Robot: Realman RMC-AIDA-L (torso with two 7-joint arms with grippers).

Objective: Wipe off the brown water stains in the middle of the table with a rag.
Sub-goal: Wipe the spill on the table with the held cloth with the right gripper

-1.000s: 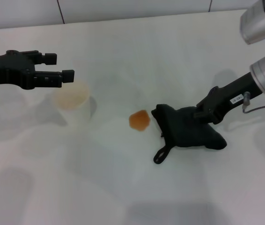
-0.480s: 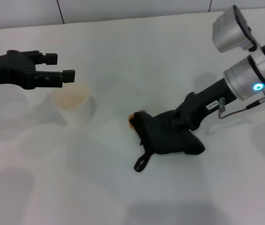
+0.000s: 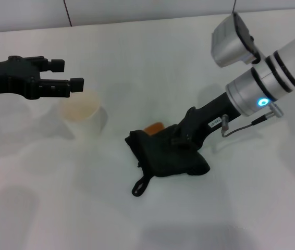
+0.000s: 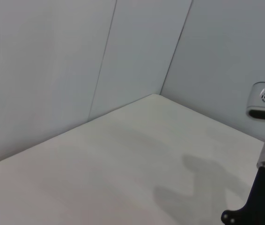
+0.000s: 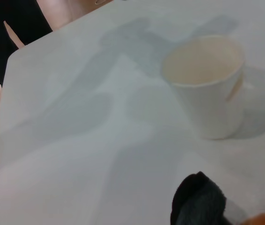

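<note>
While my head camera takes in much of the table, each wrist camera catches only a piece of it. From above I see my right gripper pressed down into the black rag, its fingers buried in the folds and clamped on the cloth. The rag lies near the middle of the table, its small loop trailing toward me. Only a sliver of the brown stain peeks out at the rag's far edge, touching the cloth; the rest is covered. My right wrist camera shows what the head view only hints at: the paper cup stands upright, pale tan inside, with a lump of rag and a bit of orange stain at the corner of the picture. My right arm reaches in low from the right, slanting down to the table. My left gripper hovers above the table beside the cup, held level, its two fingers apart with nothing between them. My left wrist camera shows only bare tabletop, grey walls and part of my right arm.
</note>
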